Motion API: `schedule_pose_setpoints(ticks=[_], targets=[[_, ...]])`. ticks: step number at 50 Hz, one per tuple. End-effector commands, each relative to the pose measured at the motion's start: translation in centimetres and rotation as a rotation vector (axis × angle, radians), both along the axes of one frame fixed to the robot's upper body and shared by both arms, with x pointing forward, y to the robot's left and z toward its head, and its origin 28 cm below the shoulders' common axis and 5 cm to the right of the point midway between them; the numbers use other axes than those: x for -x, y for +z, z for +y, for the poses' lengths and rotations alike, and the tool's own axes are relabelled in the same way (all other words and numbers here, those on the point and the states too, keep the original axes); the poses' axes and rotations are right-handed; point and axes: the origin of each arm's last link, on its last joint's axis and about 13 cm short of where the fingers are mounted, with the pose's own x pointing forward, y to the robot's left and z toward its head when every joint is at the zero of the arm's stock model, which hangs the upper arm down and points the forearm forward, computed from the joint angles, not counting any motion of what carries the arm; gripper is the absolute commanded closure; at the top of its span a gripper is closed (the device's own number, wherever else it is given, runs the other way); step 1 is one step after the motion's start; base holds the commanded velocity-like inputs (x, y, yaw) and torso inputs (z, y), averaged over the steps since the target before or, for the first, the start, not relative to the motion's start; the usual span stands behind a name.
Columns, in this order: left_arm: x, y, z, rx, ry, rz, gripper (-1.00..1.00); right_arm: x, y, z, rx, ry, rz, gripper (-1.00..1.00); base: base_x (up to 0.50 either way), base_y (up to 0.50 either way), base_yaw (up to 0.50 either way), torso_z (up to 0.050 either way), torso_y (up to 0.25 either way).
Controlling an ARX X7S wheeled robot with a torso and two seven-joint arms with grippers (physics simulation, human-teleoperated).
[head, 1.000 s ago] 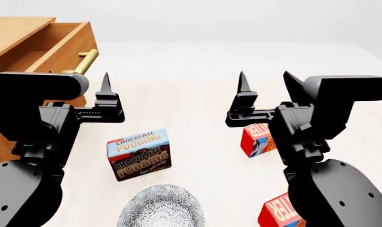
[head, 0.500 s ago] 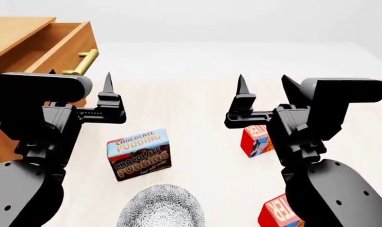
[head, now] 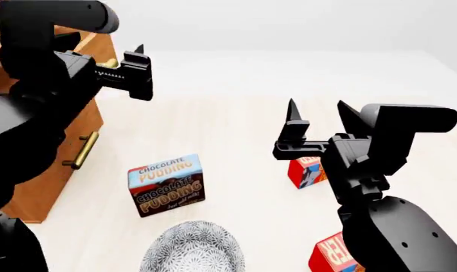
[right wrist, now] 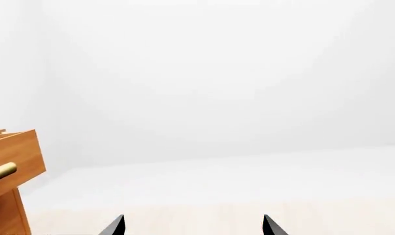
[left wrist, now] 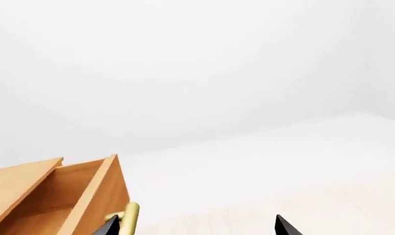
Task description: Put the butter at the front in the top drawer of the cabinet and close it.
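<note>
Two red-and-orange butter cartons lie on the floor in the head view: one (head: 306, 170) under my right arm, and a nearer one (head: 332, 256) at the bottom edge, half hidden by that arm. The wooden cabinet (head: 56, 168) stands at the left. Its top drawer (left wrist: 61, 195) is pulled open, with the brass handle (left wrist: 130, 216) beside one left fingertip. My left gripper (head: 106, 56) is raised, open and empty in front of the drawer front. Also open and empty, my right gripper (head: 316, 113) hovers above the farther carton.
A brown-and-blue chocolate pudding box (head: 166, 184) stands in the middle, with a patterned grey bowl (head: 192, 249) just in front of it. The lower drawer's brass handle (head: 81, 150) shows on the cabinet front, that drawer being shut. Pale floor stretches beyond both grippers.
My left arm has risen and swung toward the cabinet's top drawer, uncovering the lower drawer handle. The right gripper has sunk slightly. The cartons, box and bowl have not moved.
</note>
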Motion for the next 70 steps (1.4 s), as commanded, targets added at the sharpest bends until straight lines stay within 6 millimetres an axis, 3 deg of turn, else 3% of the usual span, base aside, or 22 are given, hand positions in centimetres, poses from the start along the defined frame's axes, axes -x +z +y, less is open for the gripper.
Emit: schedule_pose_setpoints(ticks=[1, 15, 25, 30, 48, 70], targets=[[-1.4, 4.0, 1.8, -0.027, -0.003, 0.115, -1.00, -0.2, -0.8, -0.4, -0.021, 0.003, 0.021, -1.00, 0.00, 0.00, 0.00, 0.000, 0.000], [-2.7, 6.0, 4.3, 0.011, 0.008, 0.361, -1.00, -0.2, -1.2, -0.4, -0.035, 0.026, 0.040, -1.00, 0.00, 0.00, 0.00, 0.000, 0.000], [-3.1, 6.6, 5.7, 0.145, 0.073, 0.372, -1.00, 0.0, -1.3, -0.4, -0.036, 0.030, 0.042, -1.00, 0.00, 0.00, 0.00, 0.000, 0.000], [-3.0, 7.1, 5.9, 0.134, 0.070, 0.389, -1.00, 0.1, -1.2, -0.4, -0.031, 0.030, 0.043, -1.00, 0.00, 0.00, 0.00, 0.000, 0.000], [-5.8, 7.7, 7.6, 0.089, 0.241, 0.553, -1.00, 0.1, -1.8, -0.6, -0.035, 0.027, 0.058, -1.00, 0.00, 0.00, 0.00, 0.000, 0.000], [-8.3, 7.2, 8.7, 0.071, 0.261, 0.617, -1.00, 0.2, -2.6, -0.9, -0.050, 0.014, 0.071, -1.00, 0.00, 0.00, 0.00, 0.000, 0.000]])
